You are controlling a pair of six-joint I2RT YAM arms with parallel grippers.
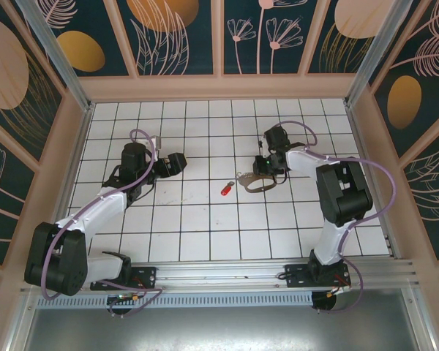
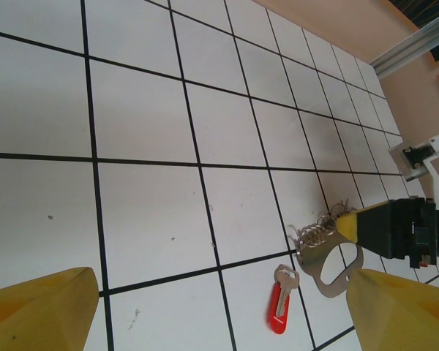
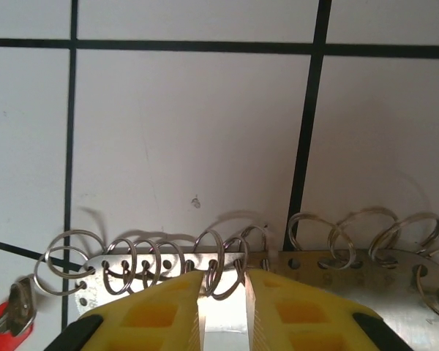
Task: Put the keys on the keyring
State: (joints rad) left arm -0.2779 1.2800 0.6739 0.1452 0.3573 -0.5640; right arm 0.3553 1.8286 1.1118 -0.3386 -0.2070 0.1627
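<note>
The keyring (image 1: 254, 181) is a flat tan-grey metal loop carrying several wire split rings, and it lies on the white tiled floor right of centre. My right gripper (image 1: 267, 170) reaches down onto it. In the right wrist view its yellow fingers (image 3: 161, 311) stand a narrow gap apart, with the keyring's plate (image 3: 168, 267) and a ring between them. A key with a red head (image 1: 225, 188) lies flat just left of the keyring (image 2: 329, 252), apart from it, and its silver blade shows in the left wrist view (image 2: 278, 311). My left gripper (image 1: 177, 162) is open and empty, well left of the key.
The floor is a white grid of tiles (image 1: 205, 241) ringed by tan walls (image 1: 219, 88). An aluminium rail (image 1: 227, 272) runs along the near edge, where both arm bases sit. Open tiles lie between the left gripper (image 2: 219, 292) and the key.
</note>
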